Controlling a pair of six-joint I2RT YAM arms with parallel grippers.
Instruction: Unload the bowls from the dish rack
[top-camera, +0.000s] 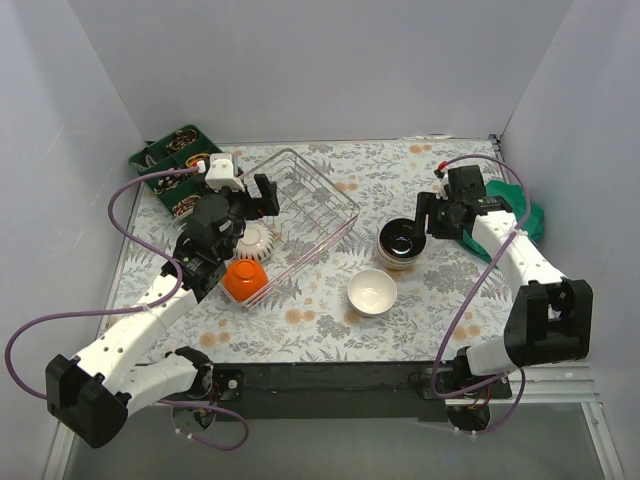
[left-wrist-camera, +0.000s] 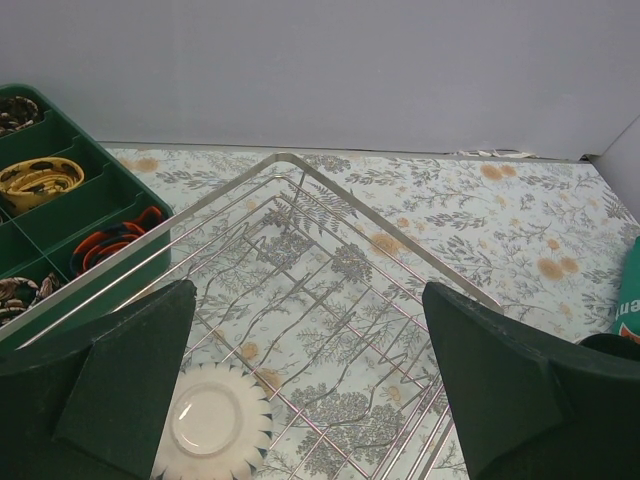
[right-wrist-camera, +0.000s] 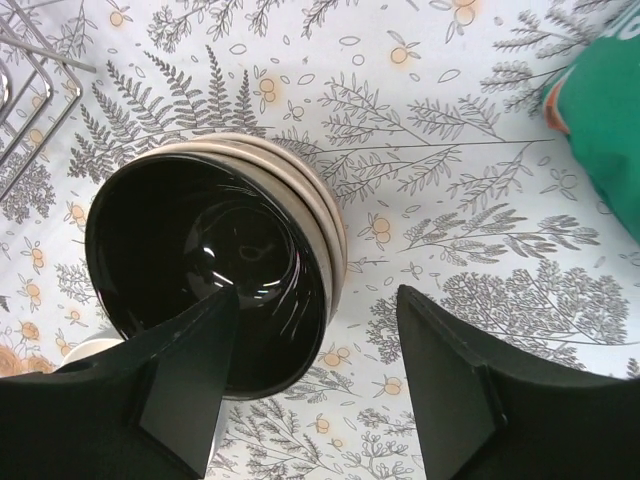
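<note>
The right pincer (right-wrist-camera: 318, 292) gapes empty astride the stacked black bowl (right-wrist-camera: 190, 250); the left pincer (left-wrist-camera: 308, 288), wide open and empty, must next drop onto the scalloped bowl (left-wrist-camera: 215, 425) at 7 o'clock in the dish rack (left-wrist-camera: 285, 158).

1. No word, brand, number or sign could be read in full in any view.
2. The green packet (left-wrist-camera: 629, 292) near the table's right edge carried a few white letter-like marks in the left wrist view. They were cut off by the picture's border and too partial to read.
3. In the right wrist view, the packet's green and orange face (right-wrist-camera: 608, 105) was too blurred to read.
</note>
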